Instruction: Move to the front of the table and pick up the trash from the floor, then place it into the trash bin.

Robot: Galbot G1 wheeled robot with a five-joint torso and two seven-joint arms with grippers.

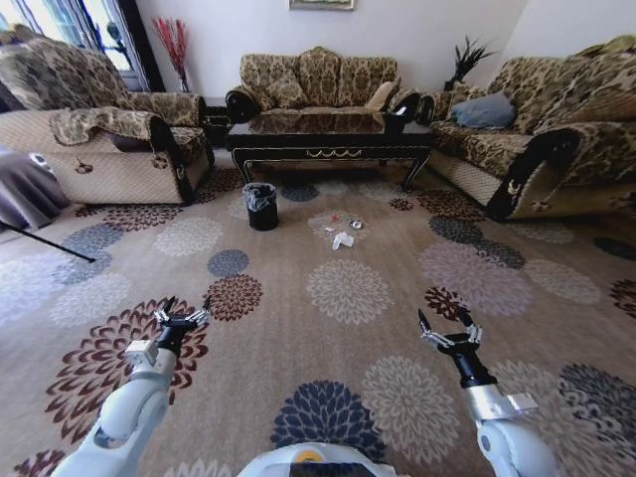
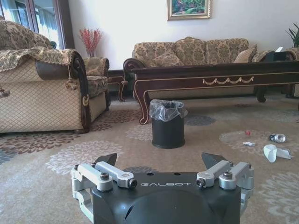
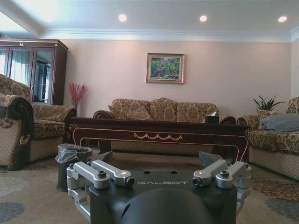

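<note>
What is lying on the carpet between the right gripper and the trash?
Some litter lies on the patterned carpet between the open right gripper and the trash, as the head view shows.

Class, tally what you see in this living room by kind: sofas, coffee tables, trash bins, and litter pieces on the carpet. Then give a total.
Sofas: 3
Coffee table: 1
Trash bin: 1
Litter pieces: 4
Total: 9
</note>
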